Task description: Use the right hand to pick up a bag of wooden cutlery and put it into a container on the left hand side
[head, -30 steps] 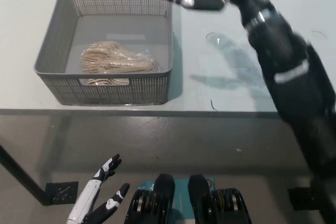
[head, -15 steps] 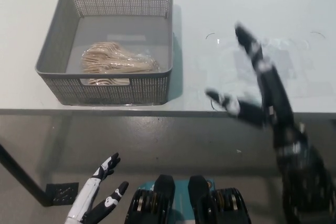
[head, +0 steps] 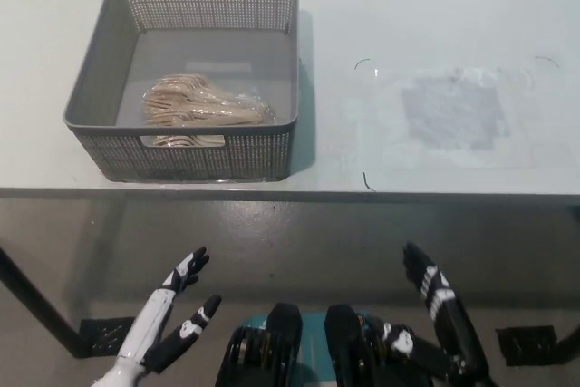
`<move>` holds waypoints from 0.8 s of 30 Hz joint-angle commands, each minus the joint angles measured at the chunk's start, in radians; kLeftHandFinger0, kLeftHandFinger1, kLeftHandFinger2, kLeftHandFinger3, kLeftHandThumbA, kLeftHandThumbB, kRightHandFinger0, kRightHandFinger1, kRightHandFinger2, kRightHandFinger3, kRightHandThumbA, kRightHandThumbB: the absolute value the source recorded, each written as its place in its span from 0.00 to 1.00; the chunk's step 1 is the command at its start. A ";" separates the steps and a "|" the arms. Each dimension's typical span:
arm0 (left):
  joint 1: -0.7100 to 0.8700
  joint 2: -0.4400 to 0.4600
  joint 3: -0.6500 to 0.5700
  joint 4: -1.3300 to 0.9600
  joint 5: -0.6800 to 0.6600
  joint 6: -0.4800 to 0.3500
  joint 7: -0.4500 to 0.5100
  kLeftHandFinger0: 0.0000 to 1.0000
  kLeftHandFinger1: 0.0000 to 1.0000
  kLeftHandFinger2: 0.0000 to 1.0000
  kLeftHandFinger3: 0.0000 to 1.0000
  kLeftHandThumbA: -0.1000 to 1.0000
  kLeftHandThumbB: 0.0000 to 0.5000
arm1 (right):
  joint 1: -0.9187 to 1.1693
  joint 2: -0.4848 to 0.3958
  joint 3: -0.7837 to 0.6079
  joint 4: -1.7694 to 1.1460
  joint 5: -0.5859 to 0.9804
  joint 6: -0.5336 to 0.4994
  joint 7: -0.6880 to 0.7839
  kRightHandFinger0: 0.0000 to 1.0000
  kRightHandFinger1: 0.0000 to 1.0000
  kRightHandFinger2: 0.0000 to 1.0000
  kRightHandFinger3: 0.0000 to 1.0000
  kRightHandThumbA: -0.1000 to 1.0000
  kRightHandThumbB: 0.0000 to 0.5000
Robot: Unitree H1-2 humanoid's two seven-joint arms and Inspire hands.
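Bag of wooden cutlery (head: 201,108): clear plastic, pale wood pieces bunched inside and lying roughly left to right. It lies flat on the floor of the grey container (head: 181,157), in the near half, close against the front wall. Part of it shows through the handle slot in that wall.

The container is a perforated basket on the left part of the white table (head: 435,6), just back from the front edge. To its right, well apart, is a greyish worn patch (head: 453,113) inside faint corner marks.

Right hand (head: 437,313): black, low at bottom right, below the table edge, fingers spread wide, holding nothing. Left hand (head: 172,314): white, resting at lower left, fingers apart, empty.

Change from earlier: a second ago the right arm reached over the table near the container's far right corner. Half a second ago it was at the table's front edge. Now it is off the table altogether and the patch is uncovered. Bag, container and left hand sit as before.
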 commanded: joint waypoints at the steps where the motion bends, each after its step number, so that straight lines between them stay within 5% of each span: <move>1: -0.007 0.002 0.009 -0.003 -0.036 -0.030 0.001 1.00 1.00 1.00 1.00 0.81 0.16 | 0.015 -0.020 -0.019 0.025 0.047 -0.082 0.008 1.00 1.00 1.00 1.00 1.00 0.58; 7: 0.013 -0.015 0.007 0.009 -0.033 -0.040 0.016 1.00 1.00 1.00 1.00 0.80 0.19 | -0.023 -0.027 -0.035 0.080 0.064 -0.082 0.019 1.00 1.00 1.00 1.00 1.00 0.58; 12: 0.003 -0.026 0.019 0.015 -0.029 -0.039 0.033 1.00 1.00 1.00 1.00 0.82 0.19 | -0.064 -0.038 -0.030 0.105 0.069 -0.082 0.036 1.00 1.00 1.00 1.00 1.00 0.68; 18: 0.016 -0.032 0.029 0.006 -0.039 -0.035 0.029 1.00 1.00 1.00 1.00 0.81 0.23 | -0.068 -0.041 -0.027 0.108 0.071 -0.082 0.043 1.00 1.00 1.00 1.00 1.00 0.57; 24: 0.024 -0.036 0.033 -0.011 -0.029 -0.021 0.029 1.00 1.00 1.00 1.00 0.81 0.20 | -0.069 -0.041 -0.025 0.108 0.063 -0.082 0.043 1.00 1.00 1.00 1.00 1.00 0.59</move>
